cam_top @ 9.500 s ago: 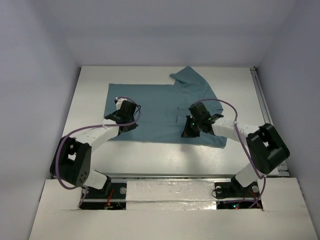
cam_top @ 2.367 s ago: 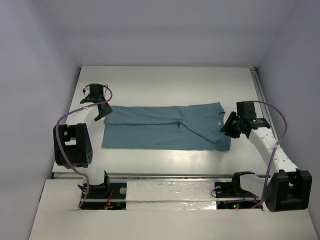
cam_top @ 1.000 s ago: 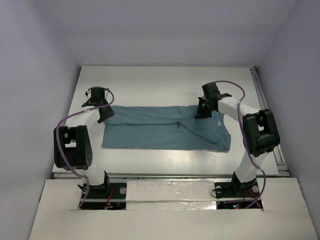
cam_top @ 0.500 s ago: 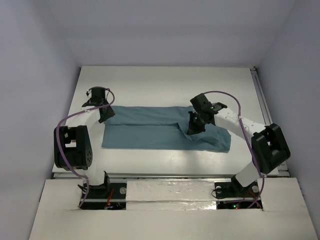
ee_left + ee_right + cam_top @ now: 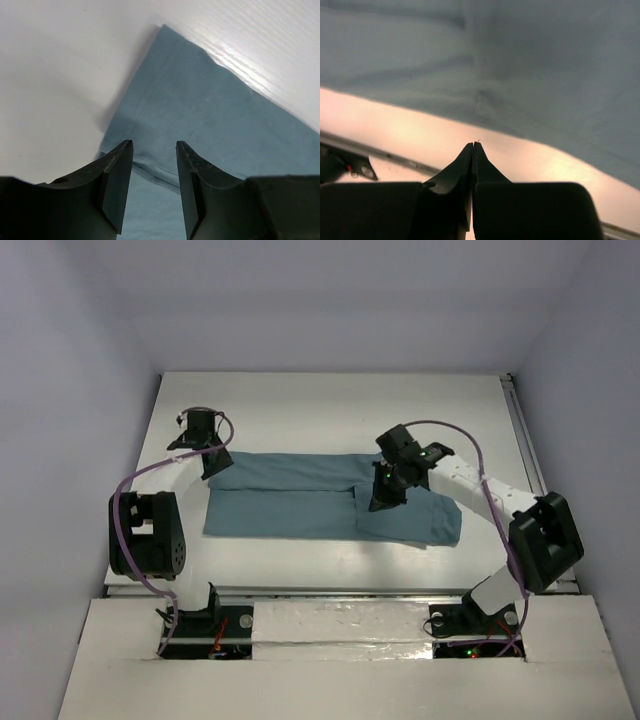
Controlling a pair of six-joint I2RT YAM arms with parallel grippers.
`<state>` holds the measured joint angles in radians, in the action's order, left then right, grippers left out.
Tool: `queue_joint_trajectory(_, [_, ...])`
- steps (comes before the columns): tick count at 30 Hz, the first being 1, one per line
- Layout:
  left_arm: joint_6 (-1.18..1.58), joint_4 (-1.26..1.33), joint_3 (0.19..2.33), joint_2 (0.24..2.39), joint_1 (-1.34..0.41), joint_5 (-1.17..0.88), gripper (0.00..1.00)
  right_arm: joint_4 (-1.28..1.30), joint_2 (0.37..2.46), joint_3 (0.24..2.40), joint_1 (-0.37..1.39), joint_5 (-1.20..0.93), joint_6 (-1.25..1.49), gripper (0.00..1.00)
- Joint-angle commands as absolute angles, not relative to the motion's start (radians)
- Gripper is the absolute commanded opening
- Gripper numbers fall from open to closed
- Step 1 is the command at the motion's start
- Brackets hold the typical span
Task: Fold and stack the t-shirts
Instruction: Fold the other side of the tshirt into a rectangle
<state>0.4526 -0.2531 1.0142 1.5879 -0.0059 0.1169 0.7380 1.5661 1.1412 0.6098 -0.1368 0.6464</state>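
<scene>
One teal-blue t-shirt lies on the white table, folded into a long strip running left to right. My left gripper is open at the strip's far left corner. In the left wrist view its jaws stand apart over a seam of the t-shirt, holding nothing. My right gripper hangs over the strip right of its middle. In the right wrist view it is shut with no cloth between the fingers, and the t-shirt lies just beyond the tips.
A metal rail runs along the table's right edge. Grey walls close in the left, back and right sides. The arm bases stand at the near edge.
My right gripper has moved from the shirt's far right edge to a spot right of its middle, shut. The cloth at the right end now lies flatter. My left gripper has moved to the shirt's far left corner and opened wider.
</scene>
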Motion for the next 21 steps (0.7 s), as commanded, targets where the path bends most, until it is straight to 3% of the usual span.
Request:
queue_joint_trajectory(1, [0.427,-0.267,1.077,1.528,-0.076,0.158,0.36,0.694,1.496,1.158,0.487,-0.048,0.6,0.0])
queue_joint_trajectory(6, [0.437,-0.233,1.141,1.574,-0.23,0.166,0.36,0.471,1.511,1.121,0.253,-0.158,0.563,0.0])
queue_joint_trajectory(11, [0.453,-0.203,1.218,1.734,-0.239,0.12,0.37,0.397,1.722,1.224,0.158,-0.124,0.552,0.0])
queue_joint_trajectory(21, [0.494,-0.156,1.217,1.904,-0.071,0.071,0.37,0.268,1.942,1.242,-0.07,-0.109,0.601,0.0])
